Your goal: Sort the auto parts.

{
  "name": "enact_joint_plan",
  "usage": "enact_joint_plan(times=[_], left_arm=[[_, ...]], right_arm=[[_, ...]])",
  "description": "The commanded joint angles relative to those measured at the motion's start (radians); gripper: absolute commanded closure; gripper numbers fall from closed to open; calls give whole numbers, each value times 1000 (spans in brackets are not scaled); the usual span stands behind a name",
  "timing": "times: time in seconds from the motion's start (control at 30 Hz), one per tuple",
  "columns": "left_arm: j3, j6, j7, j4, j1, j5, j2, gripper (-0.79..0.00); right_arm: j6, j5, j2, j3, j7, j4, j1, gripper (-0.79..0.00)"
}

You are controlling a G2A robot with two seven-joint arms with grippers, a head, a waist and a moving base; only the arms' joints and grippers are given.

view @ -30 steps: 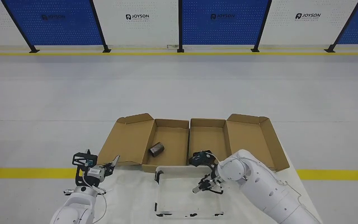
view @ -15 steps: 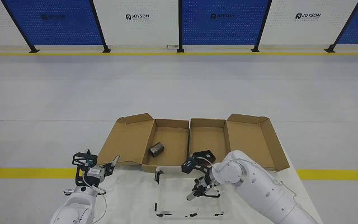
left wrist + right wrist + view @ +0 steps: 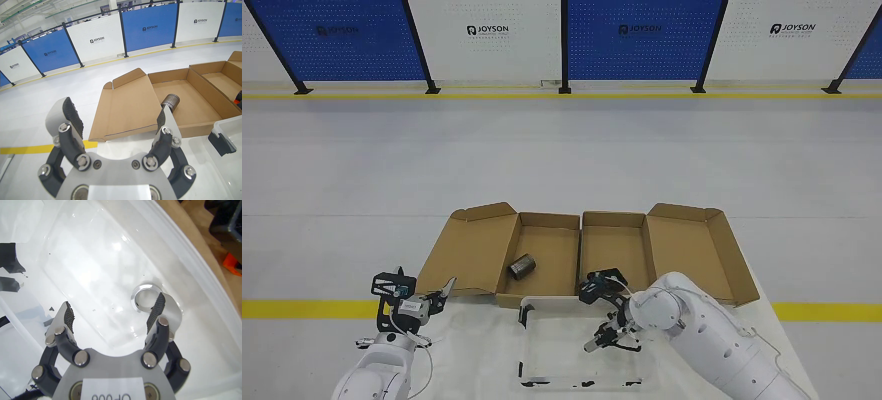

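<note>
Right claw (image 3: 113, 308): fingers apart, nothing held; hangs inside the clear plastic bin (image 3: 189, 262), low over its floor.

Silver ring (image 3: 145, 287): lies flat on the bin floor near the wall on the box side, just beside one finger of the right claw; whether they touch cannot be told.

Clear plastic bin: stands on the white counter (image 3: 472, 345), its far rim against the front walls of the two boxes.

Left claw (image 3: 116, 111): fingers apart, empty; hangs over the counter's left part, near the front corner of the open flap of the left cardboard box (image 3: 189, 108).

Dark cylinder (image 3: 171, 100): lies on its side on the floor of the left cardboard box, towards the flap side.

Right cardboard box (image 3: 614, 250): open, touching the left box side by side.
</note>
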State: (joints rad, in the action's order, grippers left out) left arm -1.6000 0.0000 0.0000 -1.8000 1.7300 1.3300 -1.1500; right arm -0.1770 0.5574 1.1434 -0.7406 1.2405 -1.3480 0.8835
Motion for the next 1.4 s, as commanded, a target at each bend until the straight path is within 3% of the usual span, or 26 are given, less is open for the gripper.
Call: enact_joint_plan(times=[0.0,0.2,0.9,1.17,1.23,1.37], left_arm=[[0,0,0,0,0,0,0,-785],[0,0,0,0,0,0,0,-785],[0,0,0,0,0,0,0,-785],[0,0,0,0,0,0,0,-785],[0,0,0,0,0,0,0,-785],[0,0,0,0,0,0,0,-785]], right_arm=[[11,4,2,2,-6,9,-7,-785],[123,77,9,12,-45,8,-13,-785],[174,33,88,110,-22,199,-121,-785],[183,26,113,133,-37,257,-141,-385],[181,26,118,136,-40,267,-144,-336],[179,27,124,139,-47,280,-144,-163]])
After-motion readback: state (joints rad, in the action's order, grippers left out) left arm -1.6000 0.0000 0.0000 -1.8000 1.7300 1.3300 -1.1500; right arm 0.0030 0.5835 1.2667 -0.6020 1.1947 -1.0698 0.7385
